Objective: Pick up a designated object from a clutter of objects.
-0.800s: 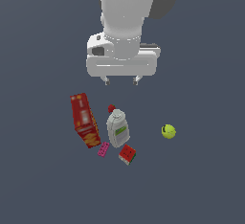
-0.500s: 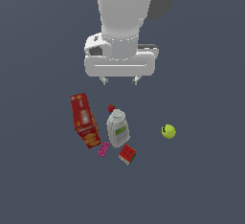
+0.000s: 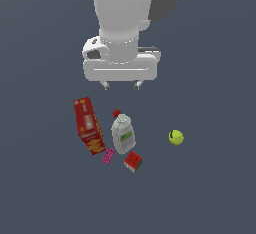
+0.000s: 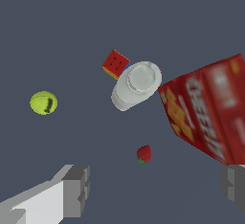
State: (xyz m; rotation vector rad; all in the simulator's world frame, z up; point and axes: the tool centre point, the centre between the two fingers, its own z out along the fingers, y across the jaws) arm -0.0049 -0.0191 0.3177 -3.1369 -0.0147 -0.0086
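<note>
The yellow-green ball (image 3: 176, 137) lies alone at the exterior view's right, apart from the clutter; it also shows in the wrist view (image 4: 43, 103). The clutter holds a tall red box (image 3: 89, 125), a white bottle with a green label (image 3: 123, 134), a red-green cube (image 3: 133, 161), a pink block (image 3: 108, 156) and a tiny red piece (image 3: 116, 113). My gripper (image 3: 120, 85) hangs open and empty well above the floor, over the tiny red piece and the bottle, to the left of the ball. Its fingers (image 4: 76, 189) stand wide apart.
In the wrist view the bottle (image 4: 137, 84) stands upright beside the red box (image 4: 206, 108), with the cube (image 4: 115, 64) behind it and the tiny red piece (image 4: 144, 154) between the fingers. The floor is plain dark grey.
The arm has drifted slightly toward the exterior view's left. The fingers stay open. No object has moved.
</note>
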